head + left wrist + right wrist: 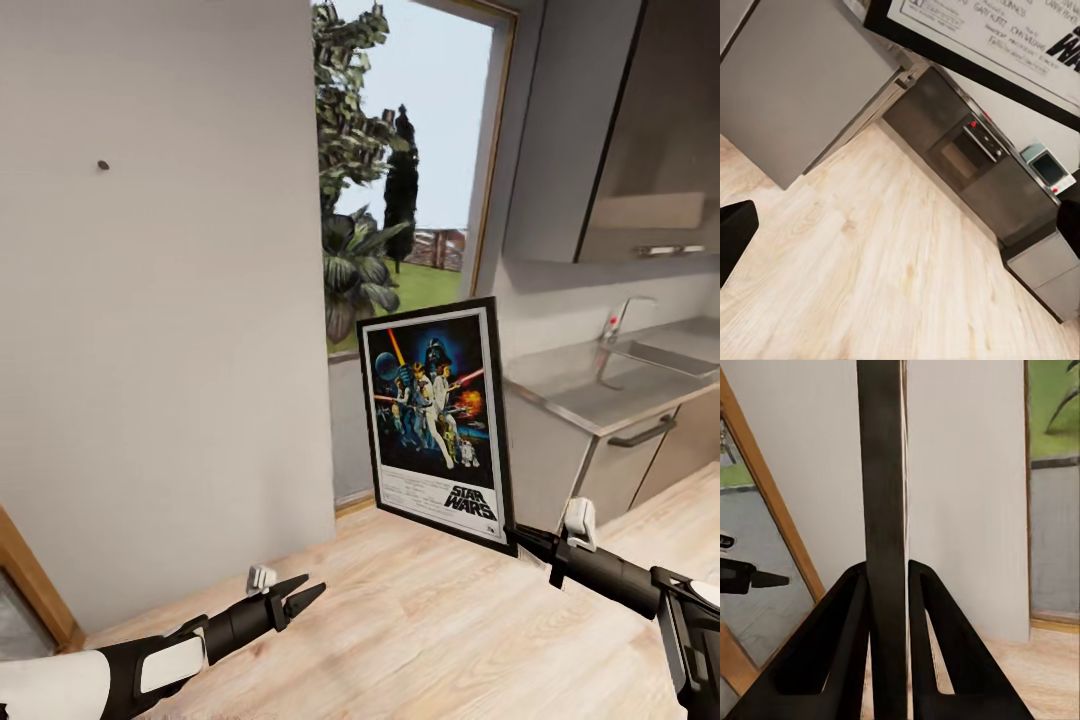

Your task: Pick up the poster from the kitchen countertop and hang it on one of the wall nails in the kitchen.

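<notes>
The right gripper [530, 545] pinches the poster [437, 420] at its bottom corner, at about 5 o'clock on the frame. The poster is up in the air, standing almost straight, a bit tilted. It is in the middle of the head view, in front of the window [405, 170]. Its picture side faces the robot. In the right wrist view the poster [883, 532] looks like a thin dark strip seen from the edge, squeezed between the two black fingers [825, 652]. Its top is cut off there.

The left gripper [292, 598] is low, at about 7 o'clock in the head view. It holds nothing. Its two pointed tips sit a little apart. In the left wrist view a dark finger [733, 236] shows at each side edge, with a gap between them. Part of the poster [997, 45] shows in that view too, but most of it is cut off.

A small dark nail [103, 165] sticks out of the pale wall [170, 330] at about 10 o'clock, well apart from the poster. It is tiny and hard to make out.

The countertop [600, 385] with its sink [665, 358] and tap [622, 315] lies at 3 o'clock. The picture's edge cuts it off. An oven [964, 154] shows in the left wrist view.
</notes>
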Tool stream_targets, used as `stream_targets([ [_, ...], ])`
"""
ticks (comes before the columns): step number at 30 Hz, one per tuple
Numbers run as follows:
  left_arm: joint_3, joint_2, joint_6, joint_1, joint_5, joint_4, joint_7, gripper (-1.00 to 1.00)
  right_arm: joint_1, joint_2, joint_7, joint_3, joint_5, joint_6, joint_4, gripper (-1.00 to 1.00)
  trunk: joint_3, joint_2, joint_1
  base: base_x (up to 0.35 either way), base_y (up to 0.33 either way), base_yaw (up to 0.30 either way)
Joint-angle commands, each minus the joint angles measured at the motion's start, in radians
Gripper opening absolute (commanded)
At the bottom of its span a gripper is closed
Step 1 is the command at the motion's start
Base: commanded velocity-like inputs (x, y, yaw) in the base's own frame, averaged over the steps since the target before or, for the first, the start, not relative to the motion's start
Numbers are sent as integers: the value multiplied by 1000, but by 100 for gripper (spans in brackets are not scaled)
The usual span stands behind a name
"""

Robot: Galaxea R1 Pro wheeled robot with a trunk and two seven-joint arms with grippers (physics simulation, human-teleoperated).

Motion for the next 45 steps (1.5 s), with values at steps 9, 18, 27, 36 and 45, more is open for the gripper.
stream_targets([
  [9, -9, 0, -4, -2, 10, -1, -2, 100, -1, 0, 8, -2, 4, 14, -1, -100, -1, -1, 1, -1, 0, 289],
  [18, -9, 0, -4, -2, 10, -1, -2, 100, -1, 0, 8, -2, 4, 14, -1, -100, -1, -1, 1, 0, 0, 289],
  [27, -9, 0, -4, -2, 10, -1, -2, 100, -1, 0, 8, -2, 4, 13, -1, -100, -1, -1, 1, 0, 0, 289],
  [36, -9, 0, -4, -2, 10, -1, -2, 100, -1, 0, 8, -2, 4, 14, -1, -100, -1, -1, 1, 0, 0, 289],
  [45, -9, 0, -4, -2, 10, -1, -2, 100, -1, 0, 8, -3, 3, 14, 0, -100, -1, -1, 1, 0, 0, 117],
])
